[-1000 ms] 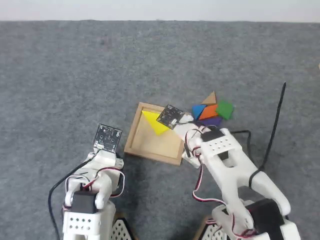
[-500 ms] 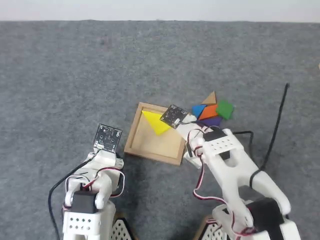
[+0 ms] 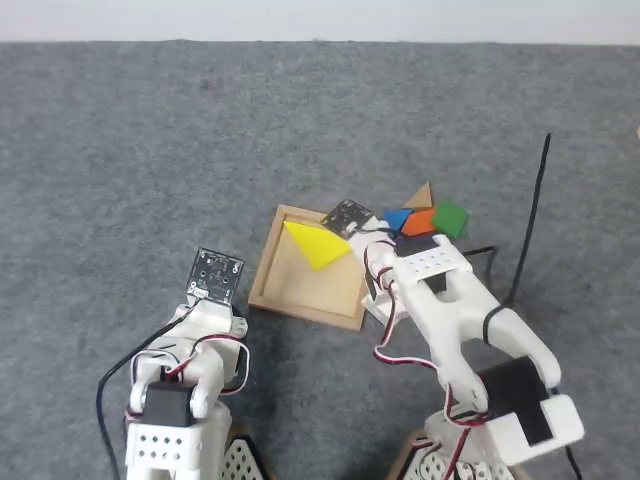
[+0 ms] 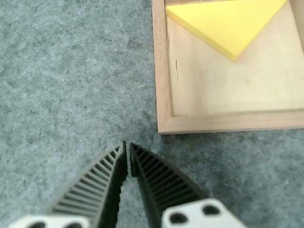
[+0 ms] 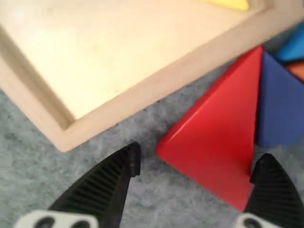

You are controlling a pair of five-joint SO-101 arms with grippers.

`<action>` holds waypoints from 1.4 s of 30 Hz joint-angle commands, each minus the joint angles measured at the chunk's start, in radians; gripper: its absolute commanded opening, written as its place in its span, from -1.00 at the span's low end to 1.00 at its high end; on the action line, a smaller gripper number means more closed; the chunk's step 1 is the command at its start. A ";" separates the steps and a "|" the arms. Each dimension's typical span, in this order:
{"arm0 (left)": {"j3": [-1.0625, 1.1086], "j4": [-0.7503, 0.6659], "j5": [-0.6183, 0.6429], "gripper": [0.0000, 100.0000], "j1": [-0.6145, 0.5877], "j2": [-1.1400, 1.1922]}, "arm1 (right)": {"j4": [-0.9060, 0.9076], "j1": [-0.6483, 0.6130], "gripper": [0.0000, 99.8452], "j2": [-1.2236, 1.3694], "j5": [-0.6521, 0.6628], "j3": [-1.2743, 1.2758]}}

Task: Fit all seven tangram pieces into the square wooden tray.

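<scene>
Yellow large triangle piece (image 3: pixel 318 245) sits at the far side of the square wooden tray (image 3: pixel 262 275); right gripper (image 5: pixel 199 164) spread wide astride the red triangle piece (image 5: pixel 216 147) just outside the rim, probably lining up a pick; left gripper (image 4: pixel 127 152) closed empty, parked near the tray.

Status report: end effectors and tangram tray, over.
Left end effector shut, beside tray. Right end effector open over red triangle. Yellow triangle in tray. Dark blue piece abuts red.
</scene>
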 commanded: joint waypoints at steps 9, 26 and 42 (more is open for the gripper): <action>-0.005 0.005 0.006 -0.97 -0.002 -0.009 | 0.019 0.012 -0.42 0.015 -0.144 -0.048; -0.005 0.005 0.006 -0.97 -0.002 -0.009 | 0.051 0.056 -0.25 -0.035 -0.278 -0.058; -0.005 0.005 0.006 -0.97 -0.002 -0.009 | 0.085 0.257 -0.26 -0.045 -0.272 -0.150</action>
